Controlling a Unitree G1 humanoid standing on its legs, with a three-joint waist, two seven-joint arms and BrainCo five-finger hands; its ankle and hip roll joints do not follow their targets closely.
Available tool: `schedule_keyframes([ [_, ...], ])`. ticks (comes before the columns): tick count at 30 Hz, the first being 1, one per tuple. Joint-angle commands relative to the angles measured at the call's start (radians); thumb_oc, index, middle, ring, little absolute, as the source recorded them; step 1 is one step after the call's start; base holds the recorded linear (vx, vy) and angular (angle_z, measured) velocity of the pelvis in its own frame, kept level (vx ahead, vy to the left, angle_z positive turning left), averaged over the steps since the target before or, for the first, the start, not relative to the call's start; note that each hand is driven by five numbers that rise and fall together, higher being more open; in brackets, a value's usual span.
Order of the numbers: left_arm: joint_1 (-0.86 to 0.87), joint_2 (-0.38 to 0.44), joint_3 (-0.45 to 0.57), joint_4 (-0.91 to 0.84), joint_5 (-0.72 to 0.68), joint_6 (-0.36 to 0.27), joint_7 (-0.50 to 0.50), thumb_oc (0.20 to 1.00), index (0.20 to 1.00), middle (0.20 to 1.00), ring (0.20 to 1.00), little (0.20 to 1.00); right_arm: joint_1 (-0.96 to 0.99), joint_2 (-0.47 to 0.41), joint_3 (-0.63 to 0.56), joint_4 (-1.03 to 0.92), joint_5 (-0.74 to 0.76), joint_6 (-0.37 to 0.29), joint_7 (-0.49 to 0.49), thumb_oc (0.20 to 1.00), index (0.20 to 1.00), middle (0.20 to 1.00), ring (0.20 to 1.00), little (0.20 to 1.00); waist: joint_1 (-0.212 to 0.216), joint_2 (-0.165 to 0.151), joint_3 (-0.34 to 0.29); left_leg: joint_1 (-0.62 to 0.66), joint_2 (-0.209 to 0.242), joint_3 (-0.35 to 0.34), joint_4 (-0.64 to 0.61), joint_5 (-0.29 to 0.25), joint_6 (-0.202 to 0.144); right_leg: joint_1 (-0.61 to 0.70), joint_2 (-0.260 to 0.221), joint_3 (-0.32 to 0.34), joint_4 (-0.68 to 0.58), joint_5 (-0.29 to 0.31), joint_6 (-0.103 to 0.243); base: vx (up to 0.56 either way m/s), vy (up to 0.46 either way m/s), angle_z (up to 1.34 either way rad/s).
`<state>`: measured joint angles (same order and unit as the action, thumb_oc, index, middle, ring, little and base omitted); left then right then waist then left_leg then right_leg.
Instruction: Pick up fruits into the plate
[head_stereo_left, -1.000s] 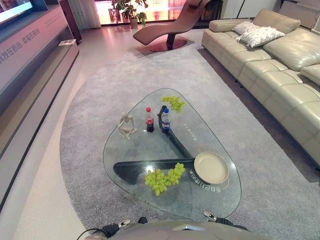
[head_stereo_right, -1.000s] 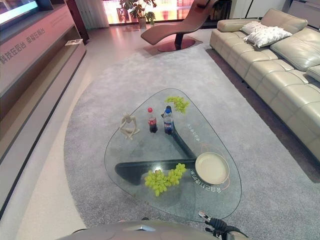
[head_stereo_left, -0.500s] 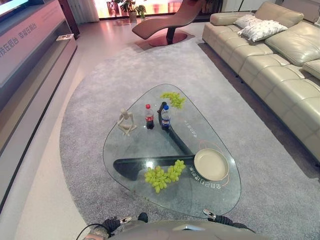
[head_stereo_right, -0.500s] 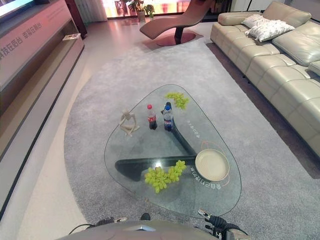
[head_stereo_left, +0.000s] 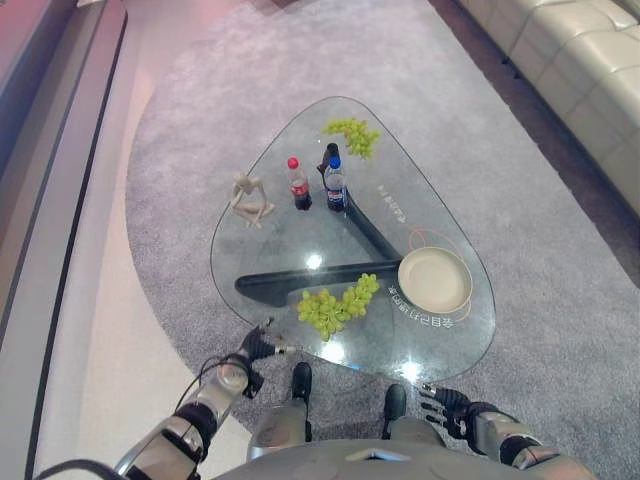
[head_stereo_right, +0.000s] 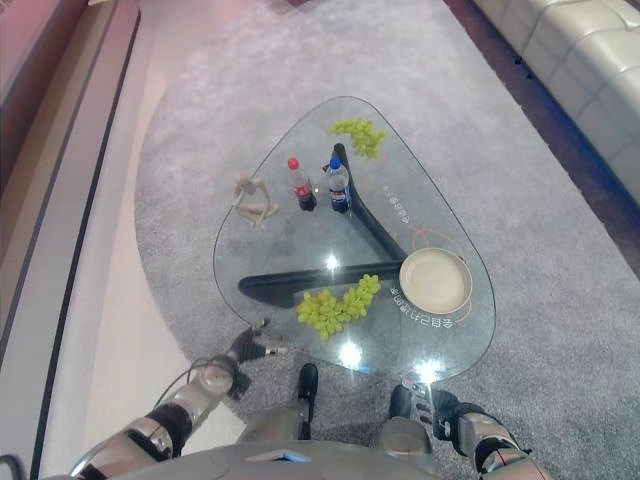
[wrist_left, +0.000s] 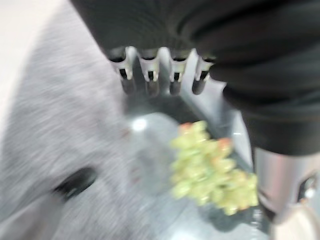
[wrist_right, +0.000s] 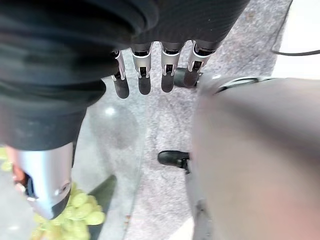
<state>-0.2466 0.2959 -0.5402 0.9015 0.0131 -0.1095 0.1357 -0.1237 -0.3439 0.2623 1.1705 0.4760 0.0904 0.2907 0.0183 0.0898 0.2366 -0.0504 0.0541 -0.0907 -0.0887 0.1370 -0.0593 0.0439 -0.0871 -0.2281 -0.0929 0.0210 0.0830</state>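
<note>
A bunch of green grapes (head_stereo_left: 335, 305) lies on the glass table (head_stereo_left: 275, 245) near its front edge, and shows past my left hand (wrist_left: 150, 75) as grapes (wrist_left: 210, 170). A second green bunch (head_stereo_left: 352, 135) lies at the table's far tip. The round cream plate (head_stereo_left: 435, 280) stands bare at the front right, just right of the near bunch. My left hand (head_stereo_left: 257, 346) hovers by the table's near-left rim, fingers straight, holding nothing. My right hand (head_stereo_left: 438, 403) hovers just in front of the front-right rim, fingers (wrist_right: 150, 75) straight and free.
Two small drink bottles, red-capped (head_stereo_left: 298, 184) and blue-capped (head_stereo_left: 335, 184), stand mid-table beside a pale seated figurine (head_stereo_left: 248, 200). The table sits on a grey rug (head_stereo_left: 180, 130). A beige sofa (head_stereo_left: 590, 60) runs along the right, a long low unit (head_stereo_left: 40, 150) along the left.
The camera has tipped down and come closer, so the whole scene has shifted. Both arms now show, the left hand lifted toward the table's near-left rim. Table objects have not moved.
</note>
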Motion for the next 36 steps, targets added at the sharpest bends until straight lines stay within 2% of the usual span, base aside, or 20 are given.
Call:
schedule_keyframes([
  [1,-0.108,0.048,-0.034,-0.084,0.068,0.039,0.056,1.000,1.000,1.000,1.000,1.000,-0.053,-0.017,0.046,-0.060,0.059,0.003,0.006,1.000,1.000,1.000,1.000,1.000,-0.008,-0.027,0.071,0.016,-0.092,0.016,0.070,-0.135,0.049,-0.116,0.011,0.091,0.128,-0.010,-0.032,-0.05,0.040,0.00],
  [2,-0.136,0.071,-0.045,-0.141,0.070,0.071,0.057,1.000,1.000,1.000,1.000,1.000,-0.066,-0.023,0.051,-0.073,0.066,0.009,-0.003,1.000,1.000,1.000,1.000,1.000,-0.010,-0.020,0.086,0.003,-0.094,0.010,0.076,-0.131,0.048,-0.127,0.009,0.089,0.133,-0.011,-0.033,0.00,0.000,0.00],
  [7,-0.231,0.141,-0.092,-0.264,0.085,0.126,0.079,1.000,1.000,1.000,1.000,1.000,-0.118,-0.037,0.073,-0.117,0.105,0.020,-0.043,1.000,1.000,1.000,1.000,1.000,-0.019,0.006,0.140,-0.057,-0.100,-0.003,0.098,-0.121,0.045,-0.190,0.006,0.081,0.166,-0.018,-0.041,-0.04,0.007,-0.01],
  [12,-0.349,0.178,-0.130,-0.280,0.110,0.183,0.092,1.000,1.000,1.000,1.000,1.000,-0.191,-0.036,0.106,-0.152,0.126,0.039,-0.073,1.000,1.000,1.000,1.000,1.000,-0.030,0.011,0.196,-0.144,-0.107,-0.009,0.161,-0.118,0.046,-0.283,0.003,0.077,0.239,-0.025,-0.051,-0.04,-0.025,-0.06],
  [16,-0.422,0.174,-0.152,-0.252,0.142,0.215,0.093,1.000,1.000,1.000,1.000,1.000,-0.249,-0.030,0.135,-0.170,0.131,0.050,-0.079,1.000,1.000,1.000,1.000,1.000,-0.034,0.006,0.232,-0.195,-0.113,-0.009,0.196,-0.116,0.048,-0.337,0.000,0.077,0.276,-0.026,-0.053,-0.04,-0.042,-0.09],
  [21,-0.541,0.159,-0.188,-0.187,0.205,0.288,0.110,1.000,1.000,1.000,1.000,1.000,-0.359,-0.004,0.176,-0.204,0.170,0.066,-0.117,1.000,1.000,1.000,1.000,1.000,-0.042,-0.010,0.283,-0.291,-0.121,0.003,0.257,-0.110,0.051,-0.434,-0.002,0.086,0.333,-0.014,-0.046,-0.05,-0.029,-0.07],
  [28,-0.665,0.121,-0.217,-0.052,0.278,0.355,0.126,1.000,1.000,1.000,1.000,1.000,-0.479,0.042,0.175,-0.215,0.273,0.075,-0.189,1.000,1.000,1.000,1.000,1.000,-0.053,-0.032,0.283,-0.446,-0.127,0.031,0.324,-0.105,0.056,-0.598,0.006,0.119,0.410,-0.006,-0.034,-0.04,0.003,-0.05],
  [36,-0.745,0.074,-0.249,0.050,0.342,0.409,0.147,1.000,1.000,1.000,1.000,1.000,-0.538,0.071,0.157,-0.173,0.370,0.069,-0.192,1.000,1.000,1.000,1.000,1.000,-0.066,-0.054,0.283,-0.568,-0.122,0.046,0.393,-0.108,0.055,-0.714,0.031,0.144,0.468,-0.005,-0.034,-0.03,-0.002,-0.09],
])
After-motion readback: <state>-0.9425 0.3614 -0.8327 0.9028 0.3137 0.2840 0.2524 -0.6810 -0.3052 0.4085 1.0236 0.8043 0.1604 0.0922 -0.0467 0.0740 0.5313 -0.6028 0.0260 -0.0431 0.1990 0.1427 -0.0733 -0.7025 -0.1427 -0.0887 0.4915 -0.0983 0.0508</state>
